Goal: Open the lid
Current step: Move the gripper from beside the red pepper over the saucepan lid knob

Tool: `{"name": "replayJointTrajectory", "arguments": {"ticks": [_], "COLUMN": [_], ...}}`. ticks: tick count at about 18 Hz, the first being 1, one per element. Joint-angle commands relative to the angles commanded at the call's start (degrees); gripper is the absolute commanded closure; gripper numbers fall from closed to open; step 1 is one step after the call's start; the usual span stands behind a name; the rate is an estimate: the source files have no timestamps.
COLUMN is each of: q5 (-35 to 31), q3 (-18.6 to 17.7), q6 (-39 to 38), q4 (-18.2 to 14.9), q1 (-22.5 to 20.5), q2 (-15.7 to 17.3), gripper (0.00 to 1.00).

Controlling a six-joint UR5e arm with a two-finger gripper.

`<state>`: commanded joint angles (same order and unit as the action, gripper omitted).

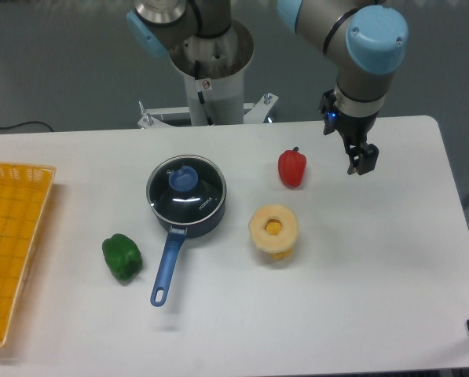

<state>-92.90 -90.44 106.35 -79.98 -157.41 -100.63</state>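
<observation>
The lid point(196, 198), a round glass disc with a blue centre knob point(182, 179), rests flat on the dark blue saucepan point(209, 220) left of the table's middle. The pan's long blue handle point(167, 267) points toward the front edge. My gripper point(360, 164) hangs over the right rear part of the table, far to the right of the pan and a little right of a red pepper. Its fingers point down, stand slightly apart and hold nothing.
A red pepper point(292, 167) stands between pan and gripper. A yellow cut corn piece point(273, 231) lies right of the pan, a green pepper point(122, 257) left of the handle. A yellow basket point(14, 236) sits at the left edge.
</observation>
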Motion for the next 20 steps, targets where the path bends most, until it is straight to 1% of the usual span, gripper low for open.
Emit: {"name": "replayJointTrajectory", "arguments": {"ticks": [4, 7, 10, 12, 14, 18, 20], "q5": [-0.09, -0.44, -0.27, 0.09, 0.17, 1.13, 2.46], "q3": [0.00, -0.17, -1.31, -2.72, -3.51, -3.78, -5.44], "q6": [-0.52, -3.68, -8.77, -12.12, -13.00, -18.80, -23.09], "q4": [0.09, 0.18, 0.53, 0.61, 0.53, 0.35, 0.35], "q1": [0.79, 2.10, 4.39, 4.48, 4.57, 5.27, 5.45], "q2": [-0.09, -0.09, -0.26, -0.26, 0.09, 0.26, 0.53], "gripper": [0.00, 0.00, 0.00, 0.00, 0.00, 0.00, 0.00]}}
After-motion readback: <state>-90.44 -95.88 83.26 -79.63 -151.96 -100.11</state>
